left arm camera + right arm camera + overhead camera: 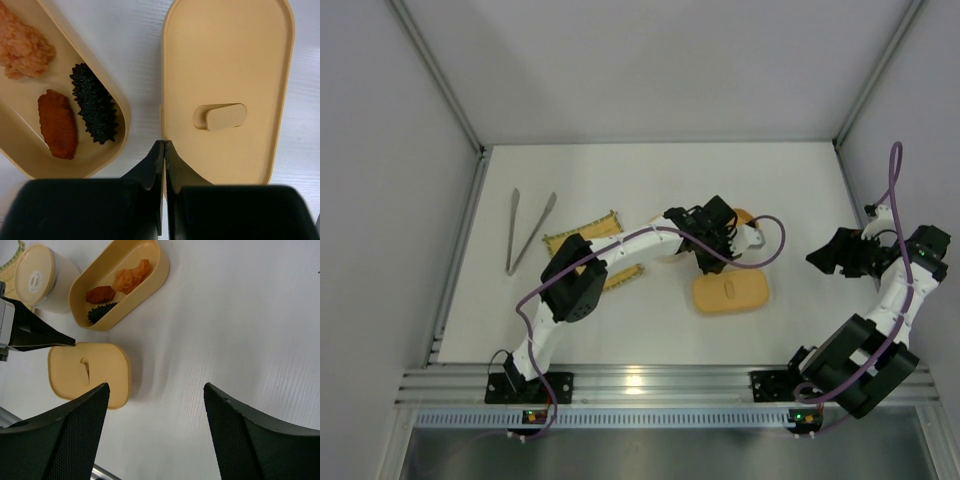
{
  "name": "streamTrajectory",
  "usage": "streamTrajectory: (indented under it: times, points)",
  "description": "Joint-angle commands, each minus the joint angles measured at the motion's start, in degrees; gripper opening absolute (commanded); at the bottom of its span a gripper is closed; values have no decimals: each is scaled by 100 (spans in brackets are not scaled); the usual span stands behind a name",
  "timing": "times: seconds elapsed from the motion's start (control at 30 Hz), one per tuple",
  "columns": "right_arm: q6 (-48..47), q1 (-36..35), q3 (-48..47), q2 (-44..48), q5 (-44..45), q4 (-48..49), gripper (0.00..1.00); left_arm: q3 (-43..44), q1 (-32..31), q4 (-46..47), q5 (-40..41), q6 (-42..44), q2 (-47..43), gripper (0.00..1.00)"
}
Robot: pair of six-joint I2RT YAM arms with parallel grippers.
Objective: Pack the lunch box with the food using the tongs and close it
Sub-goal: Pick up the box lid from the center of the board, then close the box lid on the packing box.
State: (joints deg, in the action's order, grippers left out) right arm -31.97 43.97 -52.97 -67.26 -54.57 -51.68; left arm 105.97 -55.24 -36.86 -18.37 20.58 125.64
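Note:
The lunch box (125, 115) lies open, holding an orange-tan piece (22, 47), a reddish-brown piece (57, 124) and a dark spiky oval (93, 104). Its flat lid (225, 65) is held up beside it off the table, small centre mark up. My left gripper (164, 142) is shut and holds the lid, its tips at the lid's edge between lid and box. In the top view it (710, 268) covers most of the box (744, 216), just behind the lid (730, 293). The tongs (528, 232) lie far left. My right gripper (156, 390) is open and empty above bare table, right of the lid (95, 375).
A white round container (42, 282) with a lid stands beside the lunch box (131, 304). A yellow woven mat (582, 232) lies under the left arm. Grey walls enclose the table on three sides; an aluminium rail (650, 385) runs along the near edge.

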Motion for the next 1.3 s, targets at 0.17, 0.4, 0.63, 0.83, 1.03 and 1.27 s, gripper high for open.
streamTrajectory:
  times: [0.17, 0.4, 0.63, 0.83, 1.03, 1.27]
  points:
    - [-187, 60, -56, -85, -256, 193, 75, 872, 382, 407, -53, -791, -40, 0]
    - [-196, 60, -64, -138, -265, 194, 75, 1513, 699, 452, -18, -1196, 250, 0]
    - [-178, 68, -64, -173, -265, 229, 75, 1891, 1077, 610, 290, -1592, 654, 0]
    - [-161, 60, -64, -217, -230, 246, 75, 2076, 1130, 628, 440, -1829, 988, 0]
    - [-143, 60, -47, -252, -212, 299, 75, 2068, 1130, 654, 615, -1996, 1120, 0]
    - [-143, 60, -47, -278, -221, 299, 76, 2068, 1156, 698, 800, -2303, 1225, 0]
